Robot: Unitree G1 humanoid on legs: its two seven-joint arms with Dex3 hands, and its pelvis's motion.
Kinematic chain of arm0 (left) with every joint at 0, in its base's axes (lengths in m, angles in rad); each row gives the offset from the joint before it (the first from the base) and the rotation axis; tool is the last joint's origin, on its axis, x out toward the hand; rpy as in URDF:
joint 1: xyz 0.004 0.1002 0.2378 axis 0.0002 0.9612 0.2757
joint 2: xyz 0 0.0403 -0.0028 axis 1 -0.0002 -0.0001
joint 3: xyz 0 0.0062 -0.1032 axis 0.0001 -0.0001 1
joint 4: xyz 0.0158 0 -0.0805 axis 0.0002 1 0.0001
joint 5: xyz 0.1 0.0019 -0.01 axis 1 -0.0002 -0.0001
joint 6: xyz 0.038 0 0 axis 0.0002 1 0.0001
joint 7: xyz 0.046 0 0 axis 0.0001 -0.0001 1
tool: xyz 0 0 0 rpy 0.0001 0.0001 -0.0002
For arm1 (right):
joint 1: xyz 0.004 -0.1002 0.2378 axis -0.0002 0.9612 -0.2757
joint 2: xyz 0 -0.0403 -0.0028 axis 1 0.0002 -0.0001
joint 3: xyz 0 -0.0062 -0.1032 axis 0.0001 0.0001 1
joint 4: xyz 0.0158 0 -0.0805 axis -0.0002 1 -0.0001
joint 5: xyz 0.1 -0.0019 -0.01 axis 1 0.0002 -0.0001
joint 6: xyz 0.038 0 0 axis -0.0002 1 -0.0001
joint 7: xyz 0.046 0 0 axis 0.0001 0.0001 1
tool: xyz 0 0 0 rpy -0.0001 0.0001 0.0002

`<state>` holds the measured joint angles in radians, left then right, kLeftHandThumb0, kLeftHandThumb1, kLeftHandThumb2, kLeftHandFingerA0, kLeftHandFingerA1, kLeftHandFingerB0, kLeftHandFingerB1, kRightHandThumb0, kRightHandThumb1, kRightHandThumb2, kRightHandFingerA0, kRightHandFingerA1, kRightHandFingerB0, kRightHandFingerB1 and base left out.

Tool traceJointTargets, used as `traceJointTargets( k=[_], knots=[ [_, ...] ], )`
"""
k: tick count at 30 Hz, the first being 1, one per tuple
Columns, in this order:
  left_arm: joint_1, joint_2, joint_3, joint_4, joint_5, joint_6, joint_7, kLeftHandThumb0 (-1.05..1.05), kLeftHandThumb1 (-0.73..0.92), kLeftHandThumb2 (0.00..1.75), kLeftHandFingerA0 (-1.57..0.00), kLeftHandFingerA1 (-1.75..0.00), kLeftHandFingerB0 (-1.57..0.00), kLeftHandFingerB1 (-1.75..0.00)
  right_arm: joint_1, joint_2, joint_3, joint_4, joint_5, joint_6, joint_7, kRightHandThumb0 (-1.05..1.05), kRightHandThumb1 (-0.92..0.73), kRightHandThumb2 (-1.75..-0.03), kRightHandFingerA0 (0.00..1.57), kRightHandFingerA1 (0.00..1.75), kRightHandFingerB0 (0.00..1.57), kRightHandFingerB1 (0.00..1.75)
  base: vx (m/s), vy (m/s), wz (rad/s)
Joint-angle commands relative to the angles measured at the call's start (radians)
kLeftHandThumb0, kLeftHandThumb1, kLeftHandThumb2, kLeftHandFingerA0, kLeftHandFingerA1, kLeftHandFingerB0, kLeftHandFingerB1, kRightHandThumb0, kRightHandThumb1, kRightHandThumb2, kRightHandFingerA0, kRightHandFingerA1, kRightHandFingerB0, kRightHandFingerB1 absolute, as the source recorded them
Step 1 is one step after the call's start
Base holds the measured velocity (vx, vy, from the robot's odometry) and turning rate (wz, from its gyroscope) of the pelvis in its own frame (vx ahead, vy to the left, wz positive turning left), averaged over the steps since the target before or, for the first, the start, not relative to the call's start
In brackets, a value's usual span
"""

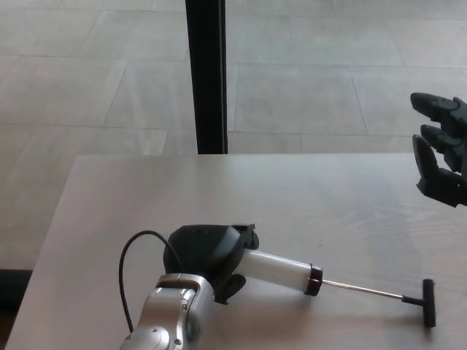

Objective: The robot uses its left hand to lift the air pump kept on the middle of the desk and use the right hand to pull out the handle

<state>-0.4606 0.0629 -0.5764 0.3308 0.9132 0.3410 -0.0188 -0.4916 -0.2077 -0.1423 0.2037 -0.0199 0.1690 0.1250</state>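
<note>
**Inspector:** Where is the air pump (281,268), and what has hold of it?

**Onlooker:** It lies low over the near part of the desk (328,197), barrel pointing to the robot's right. The left hand (208,251) is wrapped round the rear end of the white barrel, gripping it. I cannot tell whether the barrel touches the wood or hangs just above it.

**Inspector:** And the handle?

**Onlooker:** The thin rod (361,290) already stands well out of the black collar, and the T-handle (428,302) sits at its far tip, close to the desk's near right.

**Inspector:** The right hand?

**Onlooker:** The right hand (440,157) hangs at the right edge, fingers apart, holding nothing, well apart from the T-handle.

**Inspector:** Your judgement on handling?

**Onlooker:** It looks a light plastic piece, stiff in the barrel, likely smooth enough to twist in a loose grip. The rod is slender and would probably bend under a sideways load, so any pull should run straight along it. The crossbar is the place to take hold, fingers either side of the rod.
</note>
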Motion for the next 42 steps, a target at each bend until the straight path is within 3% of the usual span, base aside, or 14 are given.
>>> traceJointTargets(
  k=[1, 5, 7, 9, 10, 13, 21, 27, 28, 29, 30, 31, 36, 42],
  knots=[
    [-0.015, 0.131, -0.121, 0.063, 0.088, 0.241, -0.565, -0.49, 0.45, 0.76, -0.23, -0.59, -0.15, -0.46, -0.034, 0.028, -0.069, -0.034, 0.041, 0.063, -0.100, -0.64, -0.63, -0.95, 0.06, 0.54, 0.23, 0.49, 0.00, 0.000, 0.00],
    [-0.035, 0.172, -0.128, 0.022, 0.100, 0.248, -0.636, -0.68, 0.42, 0.80, -0.05, -0.57, -0.02, -0.38, -0.043, 0.030, -0.079, -0.031, 0.045, 0.065, -0.109, -0.67, -0.61, -0.94, 0.06, 0.54, 0.21, 0.48, 0.00, 0.000, 0.00],
    [-0.064, 0.182, -0.116, 0.022, 0.074, 0.270, -0.694, -0.79, 0.43, 0.86, 0.00, -0.24, 0.00, -0.04, -0.040, 0.024, -0.075, -0.037, 0.038, 0.072, -0.108, -0.73, -0.62, -0.95, 0.02, 0.46, 0.16, 0.47, 0.00, 0.000, 0.00],
    [-0.088, 0.207, -0.097, 0.002, 0.035, 0.264, -0.746, -0.82, 0.45, 0.86, 0.00, -0.19, 0.00, 0.00, -0.037, 0.013, -0.068, -0.040, 0.025, 0.075, -0.104, -0.68, -0.80, -0.63, 0.00, 0.49, 0.20, 0.33, 0.00, 0.000, 0.00],
    [-0.094, 0.215, -0.099, -0.005, 0.033, 0.258, -0.759, -0.85, 0.42, 0.71, 0.00, -0.01, 0.00, -0.03, -0.035, 0.011, -0.069, -0.041, 0.027, 0.075, -0.099, -0.72, -0.62, -0.99, 0.00, 0.37, 0.12, 0.45, 0.00, 0.000, 0.00],
    [-0.130, 0.255, -0.077, -0.045, 0.002, 0.240, -0.823, -0.93, 0.54, 0.58, 0.00, 0.00, 0.00, 0.00, -0.034, -0.003, -0.062, -0.040, 0.018, 0.079, -0.089, -0.74, -0.63, -1.01, 0.00, 0.32, 0.08, 0.40, 0.00, 0.000, 0.00],
    [-0.093, 0.339, 0.731, -0.251, -0.852, 0.031, -0.769, -0.92, 0.71, 0.68, 0.00, 0.00, 0.00, 0.00, -0.008, -0.154, -0.138, -0.006, 0.061, 0.055, 0.026, -0.88, -0.72, -1.05, 0.00, 0.19, 0.05, 0.17, 0.00, 0.000, 0.00],
    [-0.159, 0.406, 1.067, -0.109, -1.028, 0.070, -0.732, -0.90, 0.71, 0.62, 0.00, 0.00, 0.00, 0.00, 0.029, -0.298, -0.253, 0.060, 0.083, 0.044, 0.060, -0.75, -0.66, -1.00, 0.00, 0.27, 0.03, 0.27, 0.00, 0.000, 0.00],
    [-0.160, 0.421, 1.134, -0.120, -1.047, 0.105, -0.712, -1.00, 0.61, 1.01, 0.00, -0.11, 0.00, 0.00, 0.034, -0.334, -0.285, 0.100, 0.085, 0.018, 0.054, -0.66, -0.83, -0.65, 0.00, 0.30, 0.11, 0.26, 0.00, 0.000, 0.00],
    [-0.155, 0.442, 1.183, -0.131, -1.049, 0.133, -0.700, -1.03, 0.64, 1.05, 0.00, -0.13, 0.00, 0.00, 0.045, -0.369, -0.314, 0.127, 0.091, 0.005, 0.059, -0.70, -0.81, -0.64, 0.03, 0.31, 0.10, 0.25, 0.00, 0.000, 0.00],
    [-0.144, 0.465, 1.239, -0.147, -1.052, 0.166, -0.694, -1.04, 0.63, 1.04, 0.00, -0.16, 0.00, 0.00, 0.056, -0.405, -0.347, 0.161, 0.097, -0.009, 0.060, -0.78, -0.63, -1.00, 0.04, 0.34, 0.09, 0.34, 0.00, 0.000, 0.00],
    [-0.096, 0.501, 1.354, -0.177, -1.065, 0.208, -0.691, -1.03, 0.68, 1.10, 0.00, -0.35, -0.05, -0.19, 0.091, -0.490, -0.419, 0.243, 0.098, -0.049, 0.045, -0.78, -0.64, -1.01, 0.01, 0.42, 0.09, 0.38, 0.00, 0.000, 0.00],
    [0.067, 0.539, 1.658, -0.160, -1.089, 0.323, -0.669, -0.97, 0.69, 1.06, 0.00, -0.25, -0.06, -0.10, 0.185, -0.683, -0.570, 0.444, 0.106, -0.081, -0.003, -0.90, -0.65, -1.05, 0.00, 0.53, 0.14, 0.49, 0.00, 0.000, 0.00],
    [0.445, 0.532, 1.843, 0.072, -1.115, 0.161, -0.631, -0.89, 0.74, 1.12, 0.00, -0.19, 0.00, -0.13, 0.423, -0.797, -0.668, 0.694, 0.118, -0.207, -0.102, -0.74, -0.80, -0.64, 0.14, 0.61, 0.28, 0.41, 0.00, 0.000, 0.00]
  ],
)
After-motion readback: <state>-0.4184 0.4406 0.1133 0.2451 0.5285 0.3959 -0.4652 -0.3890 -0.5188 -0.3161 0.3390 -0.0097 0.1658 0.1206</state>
